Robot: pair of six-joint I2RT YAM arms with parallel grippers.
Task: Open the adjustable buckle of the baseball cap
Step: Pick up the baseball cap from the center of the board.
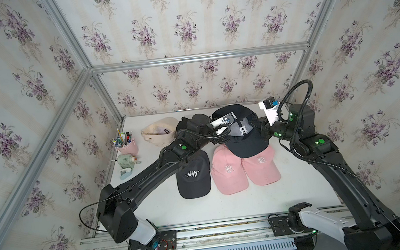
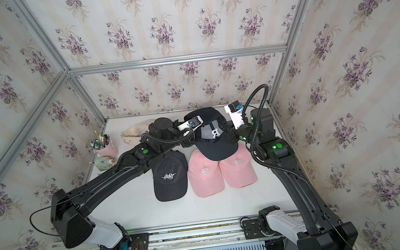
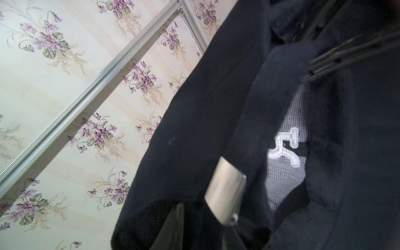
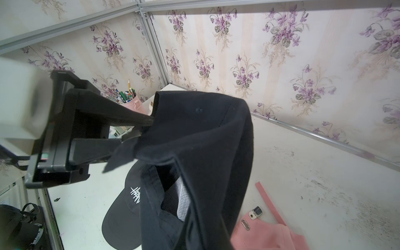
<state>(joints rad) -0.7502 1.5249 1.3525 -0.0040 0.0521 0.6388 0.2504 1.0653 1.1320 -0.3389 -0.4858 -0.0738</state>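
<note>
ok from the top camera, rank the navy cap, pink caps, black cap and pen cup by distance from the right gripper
From the right gripper:
1. navy cap, held in it
2. pink caps, on the table just beneath
3. black cap, further left
4. pen cup, far left table edge

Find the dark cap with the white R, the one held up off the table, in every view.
In both top views: navy cap at the back, right of centre, partly over the pink caps.
Left wrist view: navy cap fills the right half, close up, silver buckle low down.
Right wrist view: navy cap at centre, stretching to the bottom edge.
Shared landmark: the aluminium frame against the floral wallpaper, in all four.
</note>
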